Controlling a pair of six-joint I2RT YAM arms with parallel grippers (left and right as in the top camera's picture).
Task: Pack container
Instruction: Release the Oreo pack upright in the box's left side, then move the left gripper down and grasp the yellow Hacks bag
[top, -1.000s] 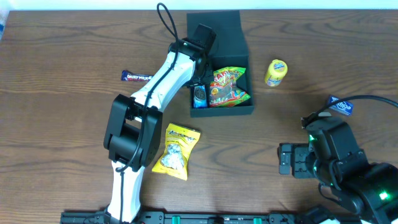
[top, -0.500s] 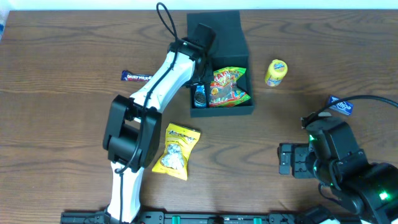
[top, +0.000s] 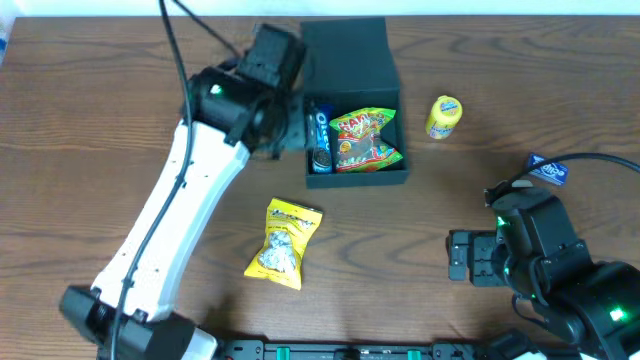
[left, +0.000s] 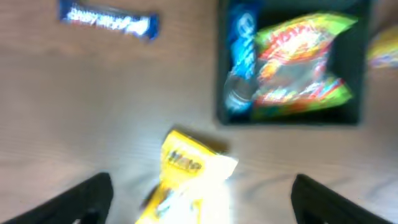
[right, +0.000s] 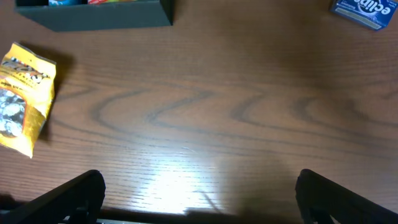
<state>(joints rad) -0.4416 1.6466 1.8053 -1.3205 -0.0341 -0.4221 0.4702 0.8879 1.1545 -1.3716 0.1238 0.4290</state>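
Plainly, the container (top: 358, 179) sits open near the far edge of the table, about midway along it, with its flap lid (top: 345, 45) lying back toward that edge. Inside, a blue packet (top: 321, 128) lies along the left wall and a green-and-orange snack bag (top: 365, 140) fills the rest.

The left gripper (left: 202, 186) hangs high over the table, fingers spread wide with nothing between them. The right gripper (right: 202, 186), by the near right corner, is equally wide and empty.

The likely next pick is the yellow packet (top: 283, 243). It lies apart from the container on its near-edge side, its long axis running roughly from far edge to near edge with a slight lean. The left wrist view is smeared, but the packet seems to sit about midway between the left fingers, so the left arm is the nearer one. The right arm is well apart from it.

A chocolate bar (left: 109, 20) lies toward the far left corner.
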